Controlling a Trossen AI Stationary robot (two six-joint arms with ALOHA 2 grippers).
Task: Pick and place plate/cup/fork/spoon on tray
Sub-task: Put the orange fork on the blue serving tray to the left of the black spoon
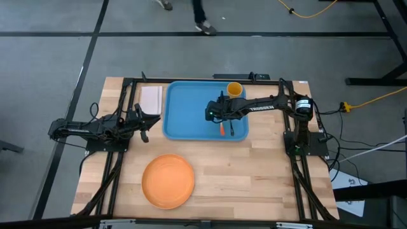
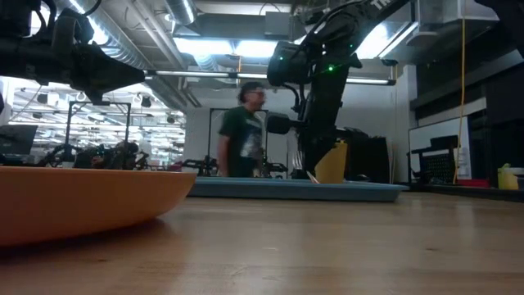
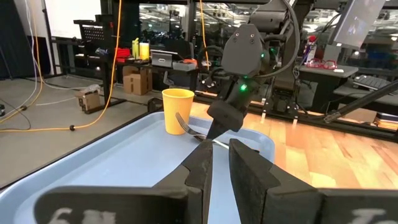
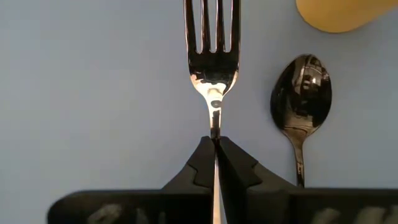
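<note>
The blue tray [image 1: 191, 114] lies at the table's far middle. The yellow cup [image 1: 234, 89] stands on its far right part, and the dark spoon [image 4: 301, 99] lies on the tray beside it. My right gripper [image 1: 222, 117] is over the tray's right part, shut on the fork [image 4: 213, 50], whose orange handle [image 1: 222, 130] points toward the near edge. The orange plate [image 1: 168, 181] rests on the table near the front, left of middle. My left gripper [image 1: 144, 124] waits off the tray's left edge, its fingers [image 3: 205, 165] a narrow gap apart and empty. My right gripper pinches the fork's thin metal neck [image 4: 215, 134], just behind the tines, between its two fingertips. The fingers come from above, slanting down. The tines [image 3: 181, 122] stand raised in front of the cup, and the handle end [image 2: 310, 174] slants down toward the tray; whether it touches I cannot tell.
A white pad [image 1: 151, 98] lies left of the tray at the far left. A person [image 2: 244, 131] stands in the room beyond the table. Bare wood lies right of the plate and along the table's near edge.
</note>
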